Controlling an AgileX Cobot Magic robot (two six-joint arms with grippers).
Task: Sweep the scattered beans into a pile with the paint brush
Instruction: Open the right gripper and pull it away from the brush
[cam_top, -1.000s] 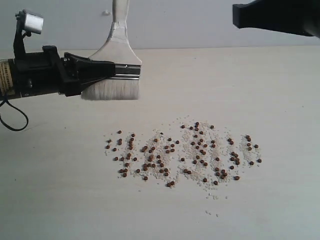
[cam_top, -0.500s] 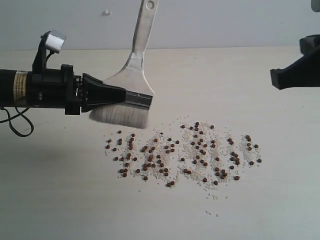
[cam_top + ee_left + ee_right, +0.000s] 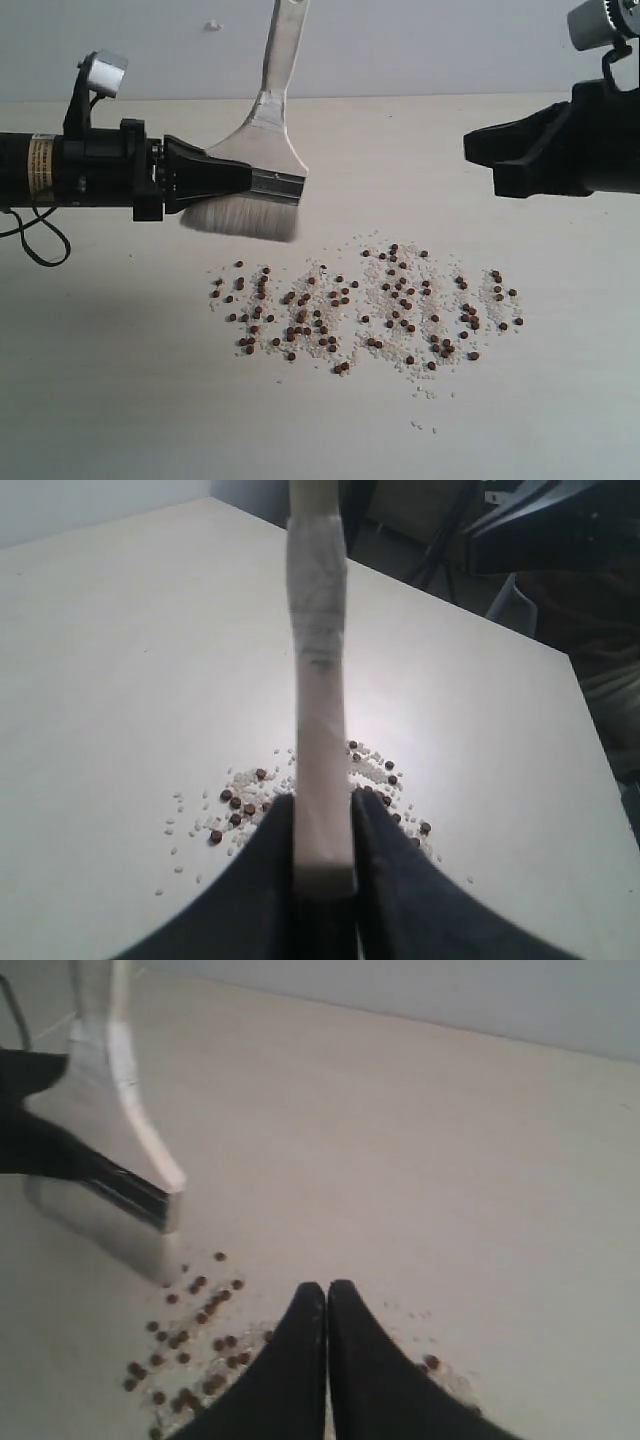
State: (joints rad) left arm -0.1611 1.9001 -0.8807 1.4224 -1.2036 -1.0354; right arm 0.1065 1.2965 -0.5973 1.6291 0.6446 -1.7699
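Left gripper (image 3: 232, 180) clamped on the brush (image 3: 262, 128); right gripper (image 3: 483, 160) pinched closed on nothing.

The left gripper's two black jaws squeezed the brush from both flat sides at the ferrule (image 3: 278, 186). The handle (image 3: 284, 50) rose steeply out of the top of the exterior view and the bristles (image 3: 240, 217) pointed down at the table (image 3: 110, 400). The bristle tips did not touch the table. The beans (image 3: 365, 305) lay spread in a loose wide band with whitish crumbs (image 3: 378, 268) among them. They sat below and to the right of the bristles, the nearest grains close to them but apart. The right gripper hung above the band's right end, its fingers pressed together and well clear of the brush.
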